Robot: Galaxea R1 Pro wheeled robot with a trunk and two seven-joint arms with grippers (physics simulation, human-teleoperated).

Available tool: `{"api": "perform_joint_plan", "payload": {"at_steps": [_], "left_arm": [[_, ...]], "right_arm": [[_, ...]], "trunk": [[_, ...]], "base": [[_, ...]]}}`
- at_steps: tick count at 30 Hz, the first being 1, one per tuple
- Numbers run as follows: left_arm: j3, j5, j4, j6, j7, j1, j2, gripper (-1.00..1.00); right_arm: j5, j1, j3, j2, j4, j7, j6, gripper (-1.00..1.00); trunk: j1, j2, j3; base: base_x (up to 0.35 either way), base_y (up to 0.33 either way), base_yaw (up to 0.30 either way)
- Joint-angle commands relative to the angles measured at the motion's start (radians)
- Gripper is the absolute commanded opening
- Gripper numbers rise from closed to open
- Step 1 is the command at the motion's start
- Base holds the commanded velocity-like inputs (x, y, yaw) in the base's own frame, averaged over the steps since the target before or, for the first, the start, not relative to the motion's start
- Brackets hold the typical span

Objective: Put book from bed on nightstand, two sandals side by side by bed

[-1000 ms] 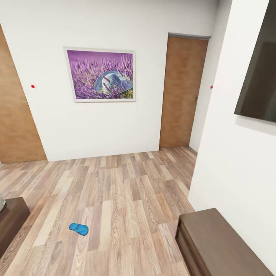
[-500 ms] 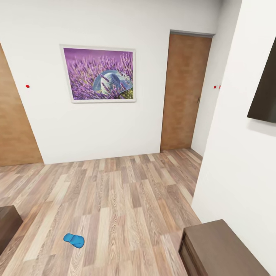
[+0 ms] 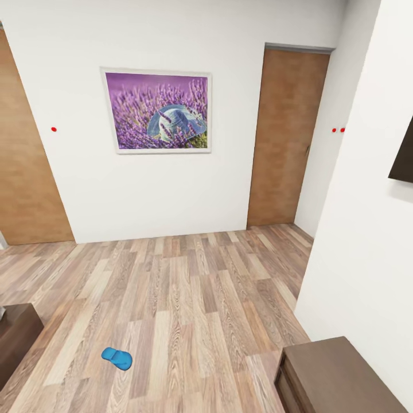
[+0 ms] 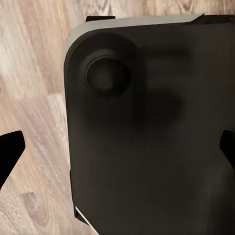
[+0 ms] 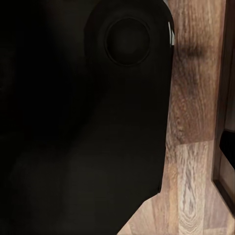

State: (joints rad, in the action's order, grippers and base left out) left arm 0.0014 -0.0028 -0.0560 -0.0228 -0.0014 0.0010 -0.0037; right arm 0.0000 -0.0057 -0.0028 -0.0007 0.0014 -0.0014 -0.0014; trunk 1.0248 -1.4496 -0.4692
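Your left gripper has its dark fingertips at opposite edges of the wrist view, spread wide with nothing between them, over the robot's dark base; your right gripper's jaw state I cannot tell, since its wrist view is mostly dark base above wood planks; out on the plank floor, one blue sandal lies alone, near a dark wooden corner and well apart from the long low cabinet; beyond hang a lavender picture and two brown wood panels.
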Motion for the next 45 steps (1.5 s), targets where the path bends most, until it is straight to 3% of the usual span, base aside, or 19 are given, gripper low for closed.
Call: {"api": "perform_joint_plan", "payload": {"at_steps": [1, 45], "left_arm": [[0.0, 0.0, -0.001, -0.002, 0.0, 0.0, 0.0, 1.0], [0.0, 0.0, -0.002, -0.002, 0.0, 0.0, 0.001, 1.0]], "right_arm": [[0.0, 0.0, 0.0, 0.0, 0.0, 0.0, 0.0, 1.0], [0.0, 0.0, -0.002, 0.0, 0.0, 0.0, 0.0, 1.0]], "trunk": [[0.0, 0.0, -0.001], [0.0, 0.0, -0.001]], "base": [[0.215, 0.0, 0.005], [0.307, 0.0, 0.0]]}}
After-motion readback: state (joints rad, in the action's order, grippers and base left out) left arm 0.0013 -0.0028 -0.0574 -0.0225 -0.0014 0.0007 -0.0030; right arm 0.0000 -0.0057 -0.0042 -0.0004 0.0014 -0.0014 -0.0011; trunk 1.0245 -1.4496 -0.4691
